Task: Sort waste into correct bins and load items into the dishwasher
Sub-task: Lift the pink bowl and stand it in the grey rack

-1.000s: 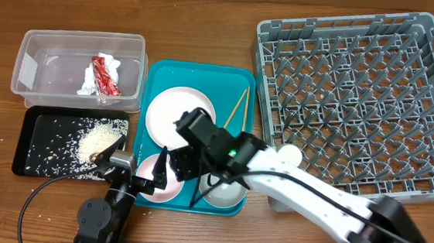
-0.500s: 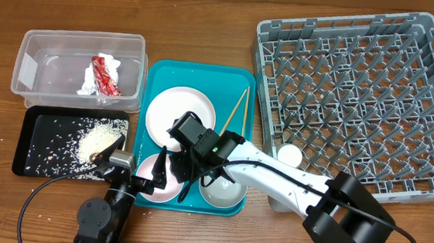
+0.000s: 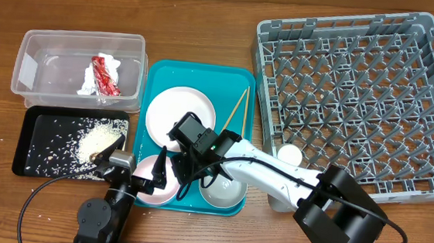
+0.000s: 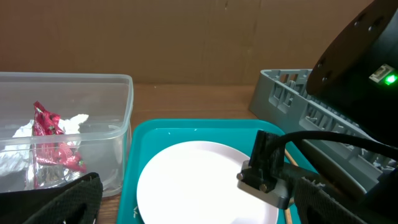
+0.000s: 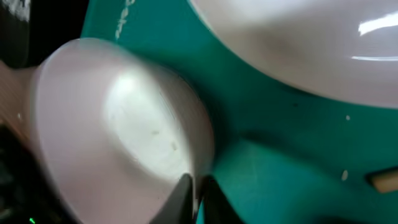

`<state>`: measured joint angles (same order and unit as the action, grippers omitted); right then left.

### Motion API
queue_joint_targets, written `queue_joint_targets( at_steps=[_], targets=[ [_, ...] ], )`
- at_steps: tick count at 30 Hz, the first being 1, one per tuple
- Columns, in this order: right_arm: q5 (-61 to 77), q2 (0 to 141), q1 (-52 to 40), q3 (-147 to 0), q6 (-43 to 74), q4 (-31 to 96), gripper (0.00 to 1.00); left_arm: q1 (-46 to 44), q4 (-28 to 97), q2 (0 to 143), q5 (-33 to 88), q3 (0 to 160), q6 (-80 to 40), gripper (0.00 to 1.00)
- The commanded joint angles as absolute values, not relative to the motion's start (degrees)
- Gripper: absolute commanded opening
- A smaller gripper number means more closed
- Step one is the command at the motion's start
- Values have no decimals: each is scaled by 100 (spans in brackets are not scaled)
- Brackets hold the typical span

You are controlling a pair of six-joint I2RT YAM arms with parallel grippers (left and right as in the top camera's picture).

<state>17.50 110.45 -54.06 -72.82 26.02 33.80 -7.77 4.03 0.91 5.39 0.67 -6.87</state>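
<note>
My right gripper (image 3: 179, 173) (image 5: 196, 186) is shut on the rim of the left white bowl (image 3: 148, 184) (image 5: 118, 130), which sits on the teal tray (image 3: 155, 78). A second bowl (image 3: 224, 190) lies to its right. Behind them are the white plate (image 3: 177, 112) (image 4: 193, 180) and the chopsticks (image 3: 240, 108). A small white cup (image 3: 289, 155) stands in the grey dish rack (image 3: 359, 94). The foil wrapper (image 3: 104, 75) (image 4: 53, 134) lies in the clear tub (image 3: 27, 68). Rice (image 3: 103, 137) covers the black tray (image 3: 38, 123). My left gripper (image 3: 135, 171) (image 4: 196, 205) hangs wide open beside the left bowl, holding nothing.
The teal tray's raised rim (image 4: 140, 155) surrounds the bowls and plate. The dish rack's near wall (image 3: 267, 125) stands just right of the tray. My right arm (image 3: 275, 176) lies across the tray's front right corner, over the second bowl's edge.
My right gripper has closed onto the left bowl's rim, after the arm moved down. The left arm has stayed still.
</note>
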Motion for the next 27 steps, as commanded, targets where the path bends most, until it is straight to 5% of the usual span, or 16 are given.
queue_joint_targets(
  at_steps=[1, 10, 24, 27],
  targets=[
    [1809, 11083, -5343, -7428, 2571, 3400, 4, -742, 390, 25, 580, 27, -681, 100],
    [244, 10276, -5120, -8178, 2569, 4259, 4, -742, 390, 25, 580, 27, -681, 100],
    [-6860, 8973, -4198, -8851, 2023, 5653, 4, -742, 390, 27, 580, 27, -681, 100],
    [-7380, 8978, -4145, -8836, 1890, 5658, 4, -742, 390, 25, 580, 27, -681, 100]
  ],
)
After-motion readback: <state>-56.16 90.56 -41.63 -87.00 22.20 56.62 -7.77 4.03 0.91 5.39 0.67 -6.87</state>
